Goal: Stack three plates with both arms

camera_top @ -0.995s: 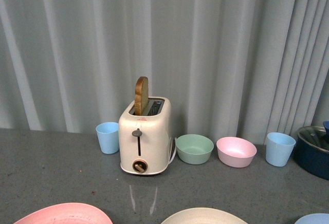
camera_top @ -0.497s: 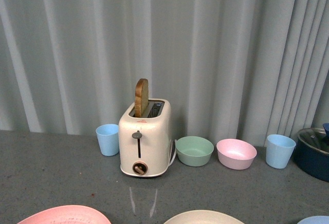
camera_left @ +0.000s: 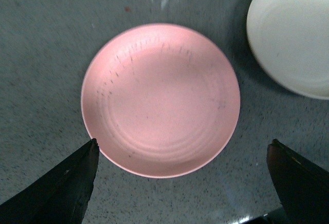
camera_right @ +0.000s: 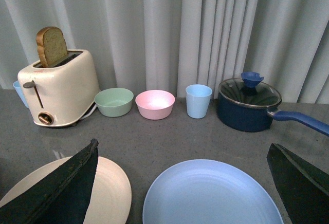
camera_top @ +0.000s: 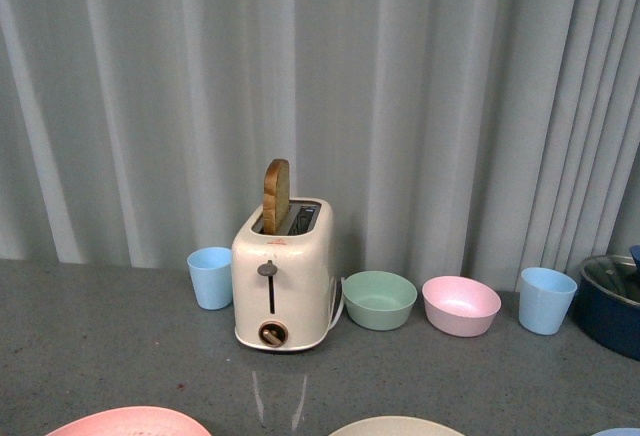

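Three plates lie apart on the grey table, each resting flat and none on another. The pink plate (camera_left: 160,100) lies below my left gripper (camera_left: 182,144), which hangs open above its near rim, nothing between the fingers. The cream plate (camera_left: 290,34) lies beside it. In the right wrist view the light blue plate (camera_right: 211,196) lies under my open right gripper (camera_right: 182,144), with the cream plate (camera_right: 110,193) next to it. The front view shows only slivers of the pink plate (camera_top: 125,421), the cream plate (camera_top: 395,426) and the light blue plate (camera_top: 620,432) at its bottom edge.
Along the curtain stand a cream toaster (camera_top: 283,276) holding toast (camera_top: 275,196), a blue cup (camera_top: 210,277), a green bowl (camera_top: 379,299), a pink bowl (camera_top: 460,305), another blue cup (camera_top: 546,300) and a dark blue lidded pot (camera_right: 249,103).
In the front view the whole scene sits slightly lower in the picture than one second ago, and less of the three plates shows at the bottom edge.
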Available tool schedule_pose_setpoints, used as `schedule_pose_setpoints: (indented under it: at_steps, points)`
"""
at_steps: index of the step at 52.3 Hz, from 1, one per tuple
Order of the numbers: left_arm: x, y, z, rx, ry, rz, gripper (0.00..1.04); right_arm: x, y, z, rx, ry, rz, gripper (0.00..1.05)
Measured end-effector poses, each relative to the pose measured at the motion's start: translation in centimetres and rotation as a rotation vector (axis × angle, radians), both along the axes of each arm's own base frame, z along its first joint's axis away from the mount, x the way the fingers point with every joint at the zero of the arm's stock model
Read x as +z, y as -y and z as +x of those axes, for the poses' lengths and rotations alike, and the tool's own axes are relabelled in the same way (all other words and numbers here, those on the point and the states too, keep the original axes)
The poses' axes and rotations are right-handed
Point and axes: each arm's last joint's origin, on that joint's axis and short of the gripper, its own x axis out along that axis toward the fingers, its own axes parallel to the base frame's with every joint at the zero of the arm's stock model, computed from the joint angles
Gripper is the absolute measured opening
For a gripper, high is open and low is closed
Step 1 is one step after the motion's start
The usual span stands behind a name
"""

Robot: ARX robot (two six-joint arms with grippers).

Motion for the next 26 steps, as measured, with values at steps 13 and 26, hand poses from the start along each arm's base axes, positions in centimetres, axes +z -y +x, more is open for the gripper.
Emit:
schedule_pose_setpoints:
  at_steps: [13,26]
  points:
    - [-3.8,-3.3,8.7,-0.008,-0.233,0.210,0.98,0.0,0.0,0.0,0.000,0.000,0.000,0.97]
    - [-6.9,-5.2,11.0,0.034,-0.349,0.235,0.98,0.0,0.0,0.0,0.000,0.000,0.000,0.97]
